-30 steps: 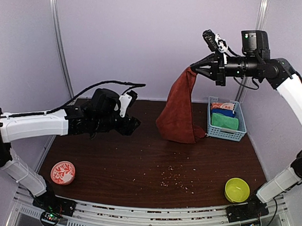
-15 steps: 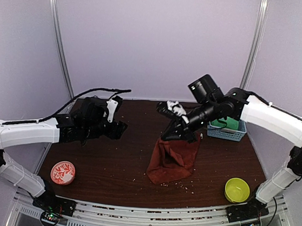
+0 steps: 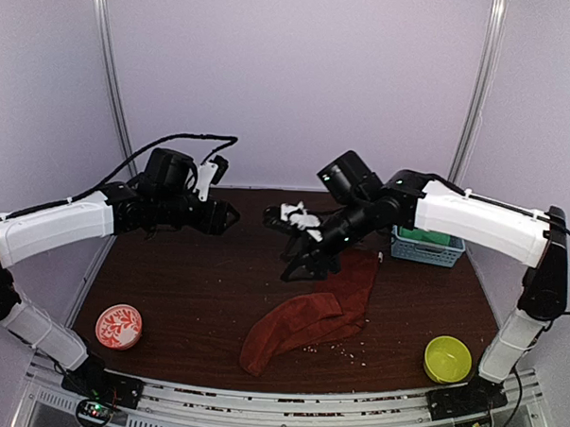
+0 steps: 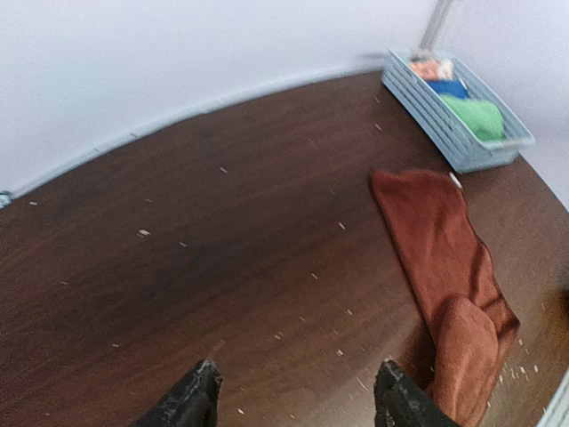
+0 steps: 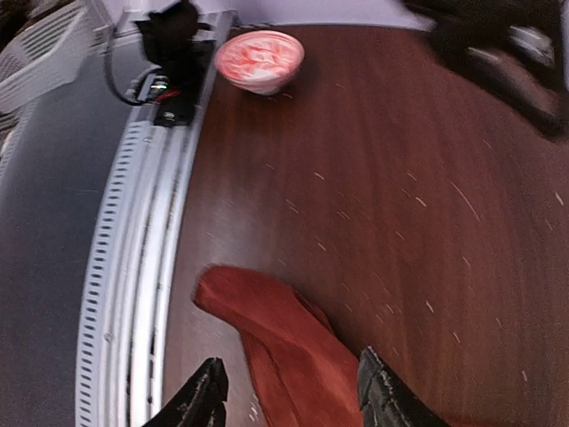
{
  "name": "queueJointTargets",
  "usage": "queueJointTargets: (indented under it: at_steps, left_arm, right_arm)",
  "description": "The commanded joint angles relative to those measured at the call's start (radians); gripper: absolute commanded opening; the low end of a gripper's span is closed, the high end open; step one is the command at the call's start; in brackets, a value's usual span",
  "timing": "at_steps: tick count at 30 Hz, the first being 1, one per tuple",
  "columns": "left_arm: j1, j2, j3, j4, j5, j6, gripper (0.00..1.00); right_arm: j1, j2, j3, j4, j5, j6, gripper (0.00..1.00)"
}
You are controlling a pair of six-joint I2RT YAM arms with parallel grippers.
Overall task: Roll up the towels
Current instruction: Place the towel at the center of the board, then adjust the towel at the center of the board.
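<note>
The rust-red towel (image 3: 309, 314) lies loose and crumpled in a long diagonal strip on the dark table, free of both grippers. My right gripper (image 3: 296, 261) hovers open well above its far end; in the right wrist view the towel (image 5: 289, 334) lies below the gap of the gripper (image 5: 293, 378). My left gripper (image 3: 232, 216) hangs open and empty over the table's back left, with the towel (image 4: 444, 258) off to its right (image 4: 298, 369). The green towel (image 4: 476, 117) sits rolled in the blue basket (image 4: 427, 107).
The basket (image 3: 444, 251) stands at the back right, partly behind the right arm, with other coloured cloths in it. A red-patterned bowl (image 3: 118, 325) is at front left, a yellow-green bowl (image 3: 447, 359) at front right. Crumbs (image 3: 331, 346) dot the table.
The right arm swung down from high at the back right, opened and let the rust-red towel go; it now lies stretched on the table. The left arm drew back and left.
</note>
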Motion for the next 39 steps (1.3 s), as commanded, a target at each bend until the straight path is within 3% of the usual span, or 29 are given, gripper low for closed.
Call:
queueJointTargets:
  at_steps: [1,3,8,14,17,21,27,32,39]
  left_arm:
    - [-0.102,0.060,-0.021,-0.084,0.297,0.090,0.59]
    - [-0.178,0.081,-0.026,-0.090,0.305,0.126,0.59]
    - [-0.313,0.220,0.090,-0.102,0.301,0.183,0.60]
    - [-0.468,0.466,0.286,-0.113,0.090,0.310,0.71]
    - [-0.486,0.577,0.391,-0.147,0.054,0.318,0.71]
    - [-0.486,0.635,0.423,-0.127,-0.002,0.292,0.69]
    - [-0.483,0.641,0.317,-0.090,-0.098,0.269,0.64]
    - [-0.456,0.577,0.169,-0.065,-0.138,0.202,0.48]
    - [-0.381,0.390,-0.063,-0.051,-0.178,0.076,0.37]
  right_arm:
    - [-0.232,-0.139,-0.211,0.075,0.173,0.068,0.51]
    - [-0.321,-0.146,-0.342,0.116,0.296,0.093,0.51]
    - [-0.497,-0.124,-0.505,0.209,0.317,0.118,0.48]
    - [-0.513,-0.013,-0.499,0.219,0.399,0.112,0.51]
    - [-0.513,0.045,-0.469,0.210,0.392,0.118,0.54]
    - [-0.513,0.097,-0.448,0.212,0.355,0.112,0.57]
    - [-0.513,0.141,-0.430,0.169,0.362,0.081,0.52]
    - [-0.501,0.097,-0.489,0.102,0.295,0.051,0.46]
    - [-0.350,0.063,-0.541,-0.051,0.130,0.005,0.39]
